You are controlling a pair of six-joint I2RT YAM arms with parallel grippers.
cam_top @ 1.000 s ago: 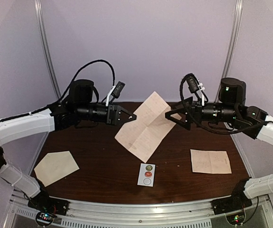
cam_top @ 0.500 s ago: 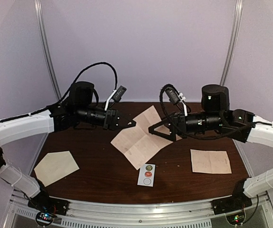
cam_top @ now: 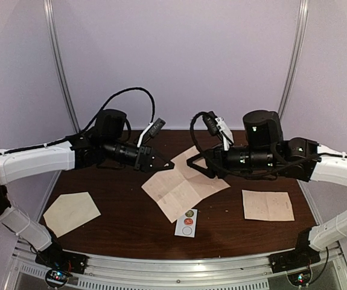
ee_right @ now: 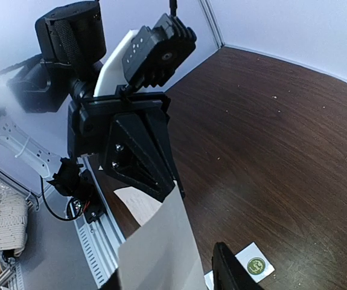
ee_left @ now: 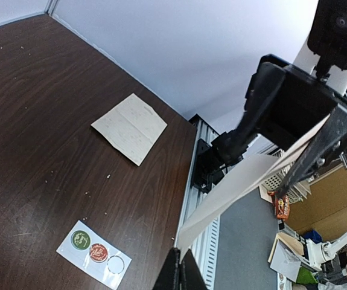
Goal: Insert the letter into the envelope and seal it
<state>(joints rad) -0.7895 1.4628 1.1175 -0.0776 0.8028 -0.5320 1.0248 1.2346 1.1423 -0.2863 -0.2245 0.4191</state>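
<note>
The letter (cam_top: 182, 184), a pinkish creased sheet, hangs over the table's middle between both arms. My left gripper (cam_top: 172, 166) is shut on one corner of it; in the left wrist view the fingertips (ee_left: 179, 266) pinch the sheet (ee_left: 245, 181), which runs off toward the right arm. My right gripper (cam_top: 192, 164) is at the sheet's far edge. In the right wrist view its jaws stand apart with the sheet (ee_right: 161, 254) lying between them, clear of the right finger (ee_right: 230, 272). The cream envelope (cam_top: 70, 211), flap out, lies flat at the near left, away from both grippers.
A white card of round stickers (cam_top: 186, 222) lies near the front edge, just below the letter; it also shows in the wrist views (ee_left: 95, 252) (ee_right: 254, 264). Another creased folded sheet (cam_top: 268, 205) lies at the near right. Aluminium rail along the front edge (cam_top: 179, 266).
Both grippers came down and closer together, bringing the letter a little lower, still tilted and well above the table. The right gripper moved left onto the sheet and its jaws narrowed.
</note>
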